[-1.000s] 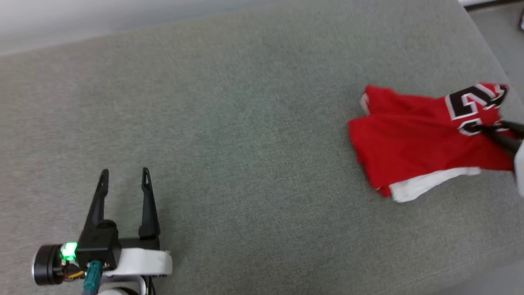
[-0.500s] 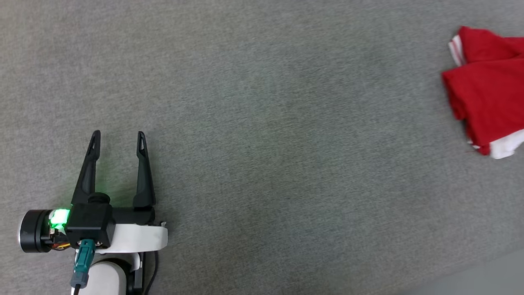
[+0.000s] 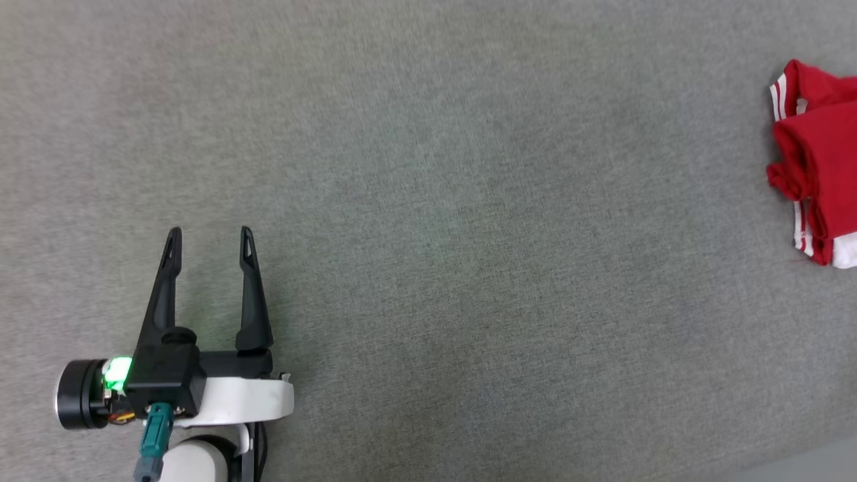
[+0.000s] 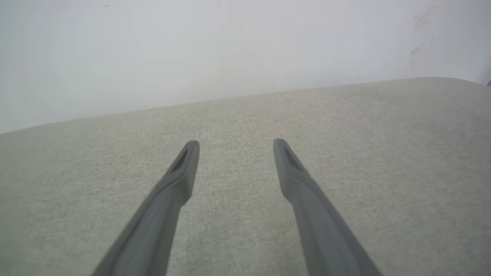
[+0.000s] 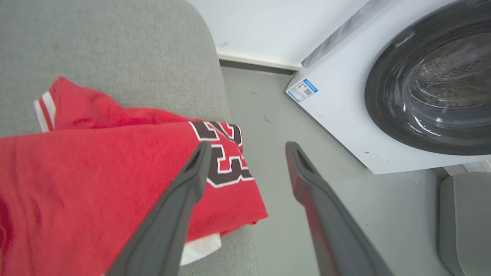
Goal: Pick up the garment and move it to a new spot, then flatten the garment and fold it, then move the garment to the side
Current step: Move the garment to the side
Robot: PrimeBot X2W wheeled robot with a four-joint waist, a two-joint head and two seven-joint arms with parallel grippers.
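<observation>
The garment (image 3: pixel 817 181) is a folded red jersey with white trim, lying at the far right edge of the head view on the grey padded table (image 3: pixel 428 201). In the right wrist view the garment (image 5: pixel 96 180) rests near the table's rounded corner, black "23" print facing up and hanging slightly over the edge. My right gripper (image 5: pixel 245 147) hovers above that corner, open, nothing between its fingers. My left gripper (image 3: pixel 209 234) stands open over bare table at the lower left, far from the garment; its fingers (image 4: pixel 184 165) hold nothing.
A white washing machine (image 5: pixel 345 96) with a dark round door (image 5: pixel 433 76) stands on the grey floor (image 5: pixel 276 126) just beyond the table's corner. A grey bin-like object (image 5: pixel 464 218) is at the lower right. A pale wall (image 4: pixel 230 50) lies behind the table.
My right gripper has opened and let go of the garment, which now lies bunched near the table's corner. The head camera has shifted, pushing the garment toward the frame's right edge. The left gripper kept its pose.
</observation>
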